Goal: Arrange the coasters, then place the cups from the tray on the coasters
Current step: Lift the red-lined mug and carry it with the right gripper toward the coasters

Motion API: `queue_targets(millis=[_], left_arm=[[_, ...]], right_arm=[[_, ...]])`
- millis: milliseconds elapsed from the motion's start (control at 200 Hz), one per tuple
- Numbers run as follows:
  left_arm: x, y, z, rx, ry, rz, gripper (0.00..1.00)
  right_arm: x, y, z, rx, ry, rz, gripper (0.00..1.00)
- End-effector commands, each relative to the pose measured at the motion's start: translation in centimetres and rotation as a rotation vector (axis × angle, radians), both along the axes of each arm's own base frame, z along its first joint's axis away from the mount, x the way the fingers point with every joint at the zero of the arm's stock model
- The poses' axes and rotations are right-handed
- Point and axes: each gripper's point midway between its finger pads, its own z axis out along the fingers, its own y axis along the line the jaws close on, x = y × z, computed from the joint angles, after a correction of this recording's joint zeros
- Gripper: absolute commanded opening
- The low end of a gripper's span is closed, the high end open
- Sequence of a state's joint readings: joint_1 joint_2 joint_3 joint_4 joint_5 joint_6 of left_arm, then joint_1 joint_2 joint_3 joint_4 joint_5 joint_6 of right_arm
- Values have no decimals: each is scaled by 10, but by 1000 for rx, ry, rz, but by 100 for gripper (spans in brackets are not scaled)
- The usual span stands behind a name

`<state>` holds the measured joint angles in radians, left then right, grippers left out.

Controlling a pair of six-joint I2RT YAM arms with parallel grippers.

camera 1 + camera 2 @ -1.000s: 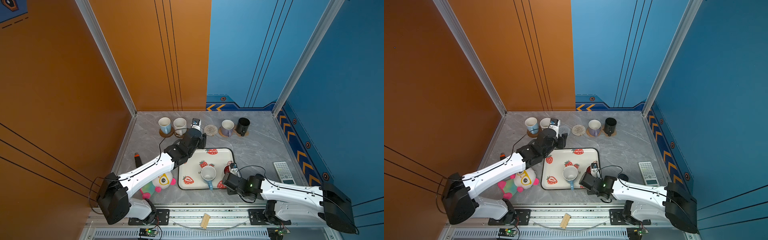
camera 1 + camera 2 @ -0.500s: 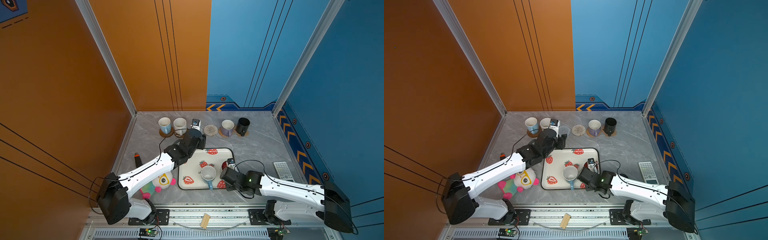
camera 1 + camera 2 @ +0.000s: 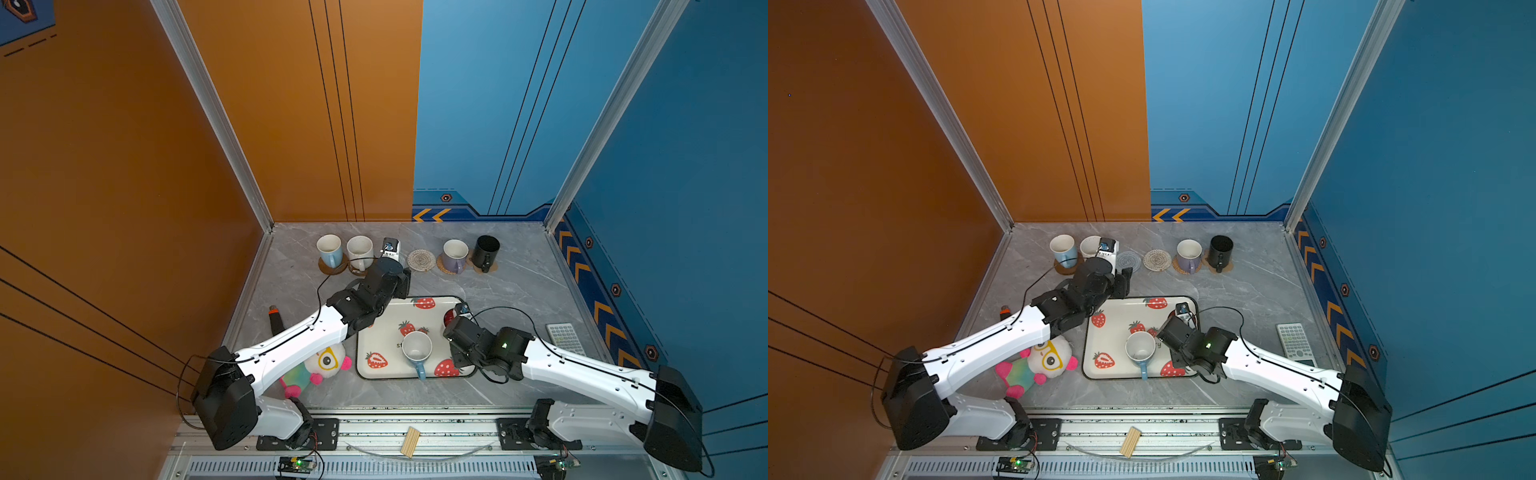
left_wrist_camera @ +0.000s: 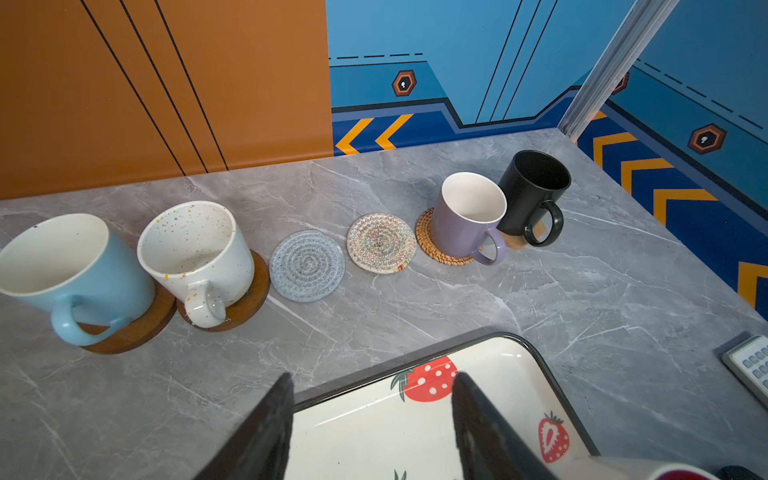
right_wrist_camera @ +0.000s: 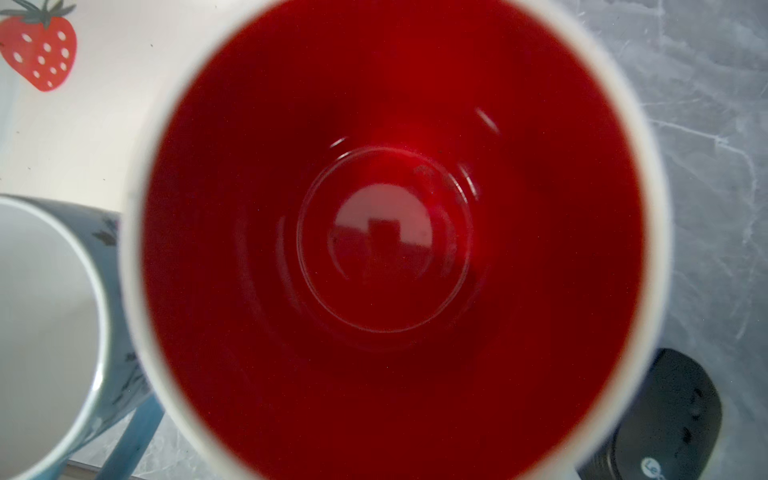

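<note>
Grey counter (image 3: 519, 291): red-lined mug (image 5: 390, 232) is seemingly clamped by right claw (image 3: 456, 322), likely owed to cream coaster (image 4: 381, 242); left claw (image 4: 372, 382) is spread.

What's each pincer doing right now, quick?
Left pincer: open, empty, over the tray's edge.
Right pincer: closed, apparently gripping the red-inside mug; its fingers are hidden.

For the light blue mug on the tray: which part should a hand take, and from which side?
I'd pinch its wall at the rim, from above, one finger inside: the light blue mug stands upright, mouth open. Choose the far-left part of the rim, since the handle points at the tray's near edge and the red-lined mug crowds its right. The open left hand is free.
</note>
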<state>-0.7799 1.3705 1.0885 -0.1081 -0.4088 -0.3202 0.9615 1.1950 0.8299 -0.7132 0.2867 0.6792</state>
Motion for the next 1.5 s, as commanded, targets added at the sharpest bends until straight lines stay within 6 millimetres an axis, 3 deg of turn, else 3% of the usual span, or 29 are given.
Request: queue_targets(millis=[0,260,766,886,906,982,997,1027,1257,1497], left_arm=[[-3,8,8,15,-28,8,62],[7,27,6,17,-18,49,63],[7,30,-1,-17,-5,56,63],[7,32,0,-18,-1,57,63],[7,32,0,-19,-2,57,63],[7,34,6,-31,-18,63,63],[5,37,-5,-15,0,65,63],[4,39,-8,-11,3,70,63],[5,53,-11,-17,6,101,63],[5,54,-10,-48,13,97,63]], right_arm=[[17,6,23,-6,-44,30,0],[50,10,31,-38,-26,47,0],[121,46,63,4,-82,112,0],[135,60,63,35,-73,136,0],[145,53,63,35,-73,109,0],[159,55,62,29,-76,108,0],[162,56,62,29,-77,107,0],[168,57,63,28,-80,106,0],[203,69,55,29,-75,102,0],[237,77,46,44,-65,97,0]])
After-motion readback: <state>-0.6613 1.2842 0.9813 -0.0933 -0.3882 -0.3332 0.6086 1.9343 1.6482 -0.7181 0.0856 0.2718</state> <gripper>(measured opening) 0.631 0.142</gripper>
